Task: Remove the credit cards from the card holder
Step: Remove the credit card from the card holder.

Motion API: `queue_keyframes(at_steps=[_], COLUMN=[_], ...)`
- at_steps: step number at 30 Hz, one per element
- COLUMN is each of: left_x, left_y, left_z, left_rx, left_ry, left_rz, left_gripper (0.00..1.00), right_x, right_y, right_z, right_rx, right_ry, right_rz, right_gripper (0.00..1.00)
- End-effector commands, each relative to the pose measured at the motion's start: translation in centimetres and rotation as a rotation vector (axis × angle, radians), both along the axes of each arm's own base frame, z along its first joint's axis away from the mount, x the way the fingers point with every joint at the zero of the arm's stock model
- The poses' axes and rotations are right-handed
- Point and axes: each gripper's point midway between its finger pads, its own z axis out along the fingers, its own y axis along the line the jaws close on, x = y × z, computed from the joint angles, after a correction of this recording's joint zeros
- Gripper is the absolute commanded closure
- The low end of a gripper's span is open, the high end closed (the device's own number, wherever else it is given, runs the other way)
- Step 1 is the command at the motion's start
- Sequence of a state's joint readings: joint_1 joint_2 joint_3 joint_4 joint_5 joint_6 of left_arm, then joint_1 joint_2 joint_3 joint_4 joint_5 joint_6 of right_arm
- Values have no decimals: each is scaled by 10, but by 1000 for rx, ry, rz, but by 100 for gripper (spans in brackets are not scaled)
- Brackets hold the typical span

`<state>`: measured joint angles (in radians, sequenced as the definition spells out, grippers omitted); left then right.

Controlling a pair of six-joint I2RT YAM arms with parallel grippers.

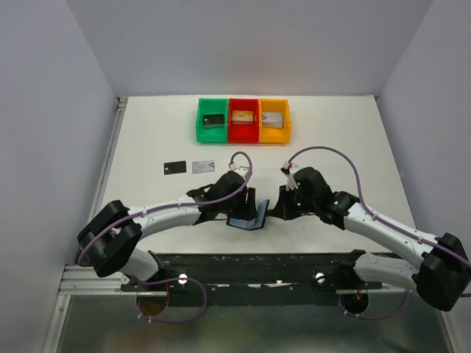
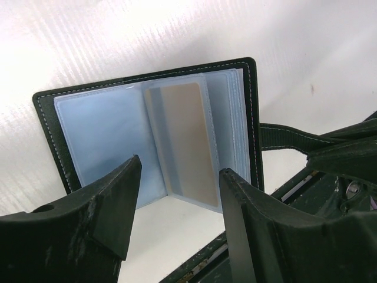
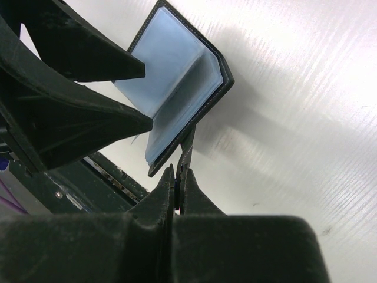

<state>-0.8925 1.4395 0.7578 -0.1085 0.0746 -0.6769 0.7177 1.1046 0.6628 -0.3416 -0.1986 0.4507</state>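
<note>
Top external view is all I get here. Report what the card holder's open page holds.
Observer: A tan-gold card sits in a clear sleeve of the card holder.
Operator: Give me the left gripper's state.
Observer: The left gripper is open, one finger on each side of that sleeve, pinching nothing.
Operator: Now the right.
Observer: The right gripper is shut on the card holder's thin black tab.

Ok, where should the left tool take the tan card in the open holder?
Pinch the tan card by its near short edge, across its faces, straight in from the left tool. Its clear leaf stands up off the open card holder, so both faces look free.
</note>
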Motion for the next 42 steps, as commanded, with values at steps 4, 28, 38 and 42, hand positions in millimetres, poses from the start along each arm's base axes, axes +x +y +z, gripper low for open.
queue_keyframes(at_steps=[4, 28, 38, 42], left_x=[6, 12, 23, 27], left_y=[17, 77, 64, 62], left_z=[0, -3, 25, 33], left_rx=[67, 144, -7, -38], left_ry=[-46, -72, -131, -138], left_rz=[53, 252, 218, 220], left_gripper=[34, 34, 34, 36], right_x=[3, 12, 19, 24], right_y=[1, -7, -19, -31], right_z=[9, -9, -1, 17], right_rx=[18, -146, -193, -247], right_ry=[-23, -22, -35, -69], right_rz=[11, 87, 10, -19], right_gripper=[100, 100, 51, 44])
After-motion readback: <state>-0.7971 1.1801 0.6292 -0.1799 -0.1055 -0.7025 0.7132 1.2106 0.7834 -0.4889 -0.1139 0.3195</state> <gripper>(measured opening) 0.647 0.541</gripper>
